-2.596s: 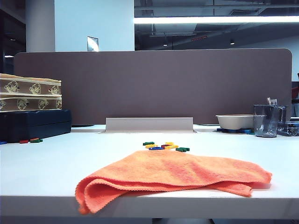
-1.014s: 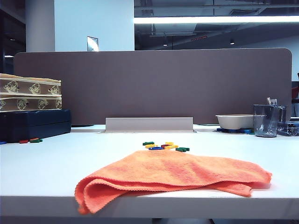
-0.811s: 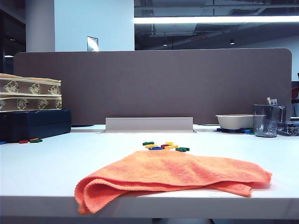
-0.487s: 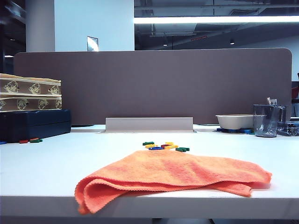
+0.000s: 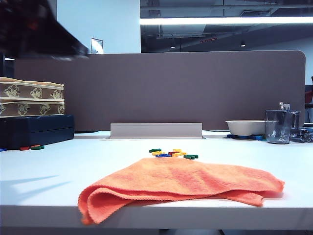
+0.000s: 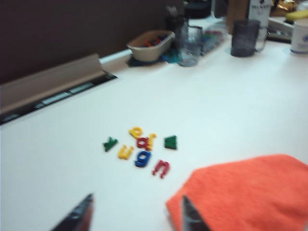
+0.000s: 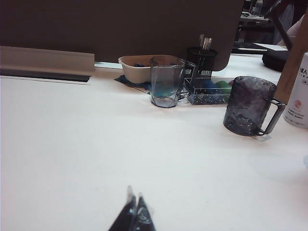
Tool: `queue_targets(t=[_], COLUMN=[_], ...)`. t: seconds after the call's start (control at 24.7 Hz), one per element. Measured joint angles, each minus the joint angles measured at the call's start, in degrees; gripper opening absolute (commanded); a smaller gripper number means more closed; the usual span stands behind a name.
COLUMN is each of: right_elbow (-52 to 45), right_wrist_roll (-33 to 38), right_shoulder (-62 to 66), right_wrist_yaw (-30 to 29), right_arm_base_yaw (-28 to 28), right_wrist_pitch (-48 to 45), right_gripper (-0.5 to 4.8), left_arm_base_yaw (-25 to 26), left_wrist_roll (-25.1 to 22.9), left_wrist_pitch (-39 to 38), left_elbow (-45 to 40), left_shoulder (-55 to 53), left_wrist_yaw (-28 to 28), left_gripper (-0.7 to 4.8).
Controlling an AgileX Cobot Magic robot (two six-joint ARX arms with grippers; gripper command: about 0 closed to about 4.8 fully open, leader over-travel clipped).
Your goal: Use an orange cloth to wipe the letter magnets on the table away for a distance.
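Left gripper (image 6: 136,215), jaws apart and empty, hangs above the white table (image 6: 226,101); loosely folded orange terry cloth (image 6: 250,192) lies just beside it, coloured letter magnets (image 6: 142,147) just beyond. Right gripper (image 7: 133,215), pinched shut, sits well off.

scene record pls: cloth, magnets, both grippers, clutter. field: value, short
cloth: large bright orange terry cloth, loosely folded at the white table's front edge, not held
magnets: small coloured plastic letter magnets, clustered just behind the cloth
left gripper: open, above the table short of the cloth, touching nothing
right gripper: shut, over bare table
clutter: beige bowl, clear glass mug, dark grey mug
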State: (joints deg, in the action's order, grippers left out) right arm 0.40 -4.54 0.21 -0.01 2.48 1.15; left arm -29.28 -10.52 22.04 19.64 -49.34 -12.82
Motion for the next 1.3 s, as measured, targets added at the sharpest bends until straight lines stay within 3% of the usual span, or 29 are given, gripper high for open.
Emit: queue_targets(t=[0.16,0.41,0.65,0.97,1.3], right_elbow=[0.00,0.00,0.00,0.00,0.00], right_wrist_roll=[0.00,0.00,0.00,0.00,0.00], right_shoulder=[0.00,0.00,0.00,0.00,0.00], right_wrist_yaw=[0.00,0.00,0.00,0.00,0.00], right_arm_base_yaw=[0.00,0.00,0.00,0.00,0.00], right_wrist_pitch=[-0.02,0.00,0.00,-0.02,0.00], right_gripper=[-0.05,-0.05,-0.05,-0.05,-0.05], left_arm_base_yaw=[-1.81,-8.46,-13.79,-15.56,-16.35], left_wrist_roll=[-0.15,-0.02,-0.02,0.11,3.54], left_wrist_pitch=[0.61,10.36,11.65,14.23,14.16], left_elbow=[1.57,3.50,7.78,12.94,14.64], left_shoulder=[-5.09,-20.13,-29.42,-39.17,-46.36], left_wrist_yaw=[0.02,-1.03,-1.36,-1.33,-3.67], left_gripper=[3.01,3.01,3.01,3.01,3.01])
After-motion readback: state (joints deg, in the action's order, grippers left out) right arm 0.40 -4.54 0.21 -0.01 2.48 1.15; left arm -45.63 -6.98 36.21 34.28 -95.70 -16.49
